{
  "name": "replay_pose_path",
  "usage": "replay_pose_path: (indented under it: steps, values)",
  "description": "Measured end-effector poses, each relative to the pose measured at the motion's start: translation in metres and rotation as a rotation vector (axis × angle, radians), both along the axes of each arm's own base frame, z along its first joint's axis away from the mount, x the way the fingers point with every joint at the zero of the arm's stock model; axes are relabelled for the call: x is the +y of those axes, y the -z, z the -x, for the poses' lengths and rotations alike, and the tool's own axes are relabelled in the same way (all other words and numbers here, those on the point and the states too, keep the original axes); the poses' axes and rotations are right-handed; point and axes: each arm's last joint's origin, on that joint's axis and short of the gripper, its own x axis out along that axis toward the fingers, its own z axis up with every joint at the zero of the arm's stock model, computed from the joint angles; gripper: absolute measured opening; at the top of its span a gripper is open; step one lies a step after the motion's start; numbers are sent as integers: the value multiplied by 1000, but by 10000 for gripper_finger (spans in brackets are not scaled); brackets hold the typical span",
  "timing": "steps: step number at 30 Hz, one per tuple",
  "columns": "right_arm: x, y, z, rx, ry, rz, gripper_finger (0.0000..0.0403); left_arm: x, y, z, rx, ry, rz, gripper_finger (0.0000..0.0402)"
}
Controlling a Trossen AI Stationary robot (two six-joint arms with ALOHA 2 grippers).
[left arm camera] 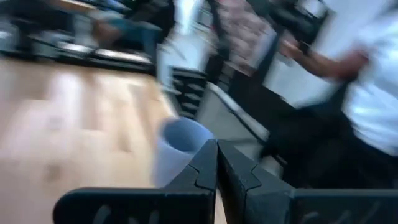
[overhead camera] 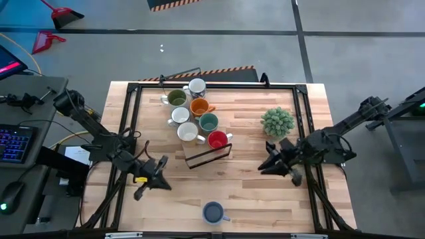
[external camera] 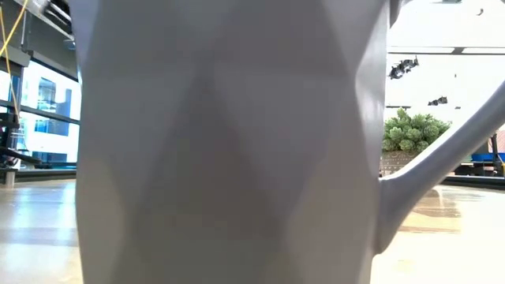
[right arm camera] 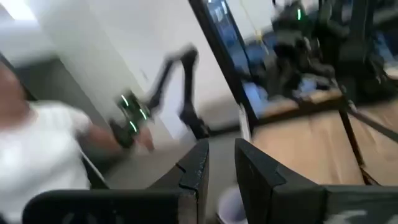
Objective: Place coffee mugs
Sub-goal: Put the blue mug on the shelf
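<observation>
A: Mugs on the surface (overhead camera: pixel 265 186) — where, and what like?

B: Seven bunched near the far edge: white mug (overhead camera: pixel 197 86) farthest back, olive mug (overhead camera: pixel 176 99) beside it, orange mug (overhead camera: pixel 199 107) just in front, two cream mugs (overhead camera: pixel 179 116) (overhead camera: pixel 188 132) nearer, teal mug (overhead camera: pixel 208 122) between orange and red. Red mug (overhead camera: pixel 217 140) sitting at the corner of a thin black wire frame (overhead camera: pixel 207 156). All small, round, handled, mouths up.

A: And the blue one?

B: Blue mug (overhead camera: pixel 213 212) alone at the near edge, well apart from the bunch, handle to the right. Filling the low view almost wholly: pale grey-blue there, faceted wall, handle curving off one side. Seen also past the left arm's fingers, upright on the wood.

A: Claws?

B: Left claw (overhead camera: pixel 141 194) above the near-left part of the surface, pressed together, nothing between the fingers. Right claw (overhead camera: pixel 265 166) over the right side, just in front of the spiky potted plant (overhead camera: pixel 277 121); fingers slightly apart in the right wrist view, nothing seen between them.

A: Any writing, brands, labels?

B: None readable on any mug. Person in a white shirt (left arm camera: pixel 373 93) beyond the surface, blurred.
</observation>
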Motion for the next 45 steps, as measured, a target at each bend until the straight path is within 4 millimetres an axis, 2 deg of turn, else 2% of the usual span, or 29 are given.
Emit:
replay_pose_path:
  steps: [3, 7, 12, 17, 23, 30, 34, 40, 45]
  values:
    - [11, -15, -18, 168, -4, 122, 62, -3, -1, 6, 9, 116, -8, 1]
    - [28, -18, -48, 396, -7, 200, 62, -1, 0, 11, 54, 118, -9, 0]
    - [51, -22, -87, 500, -23, 250, 62, -1, -1, 18, 95, 139, 22, 0]
    - [72, -23, -127, 566, -11, 245, 62, -4, -6, 29, 91, 237, 35, 0]
    - [92, -13, -175, 784, -18, 167, 62, -3, -4, 46, 174, 296, 26, 0]
    - [112, 7, -218, 1015, -76, 223, 71, 0, -10, 61, 171, 359, 36, 0]
    - [117, 22, -238, 1121, -52, 270, 109, 3, -15, 68, 151, 387, 57, 0]
    - [118, 40, -261, 1183, -18, 293, 180, 6, -18, 75, 149, 410, 81, 0]
    - [119, 56, -269, 1235, -50, 286, 203, 6, -16, 77, 175, 402, 64, 0]
